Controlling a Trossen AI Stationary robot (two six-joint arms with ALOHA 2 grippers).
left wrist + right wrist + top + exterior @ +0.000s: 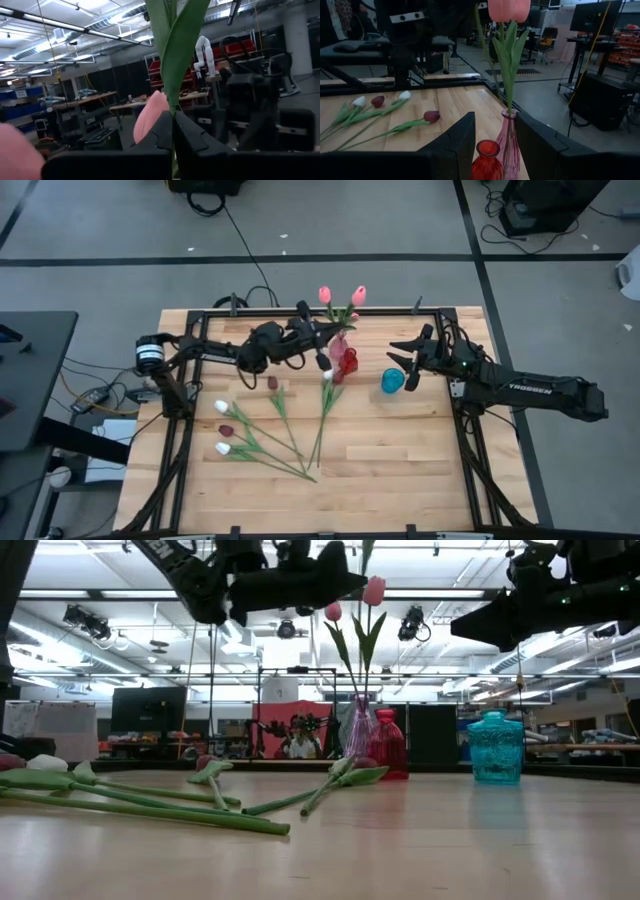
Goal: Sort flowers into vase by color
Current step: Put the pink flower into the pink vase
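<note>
Three pink tulips point(357, 295) stand upright with their stems in the pink glass vase point(358, 730), next to a red vase point(388, 745) and a teal vase point(496, 748). My left gripper point(322, 343) reaches in from the table's left above the pink vase, shut on one tulip's stem. A pink head point(149, 117) shows just beyond its fingers. White and maroon tulips point(224, 428) point(330, 376) lie flat on the table to the left and near the vases. My right gripper point(401, 354) hovers open by the teal vase point(392, 381), touching nothing. My left gripper pinches a pink tulip's green stem point(173, 111) between its two shut fingers, just below the leaves. The fingers come roughly level from the table's left, across the stem. The tulip stands upright, its stem running down into the pink vase point(338, 346).
The pink and red vases stand close together at the far middle of the table, the teal one apart to their right. Loose tulips point(395, 107) spread over the left and middle of the wooden top. A dark frame rail point(470, 450) borders the table. The near right part of the table point(400, 470) is bare wood.
</note>
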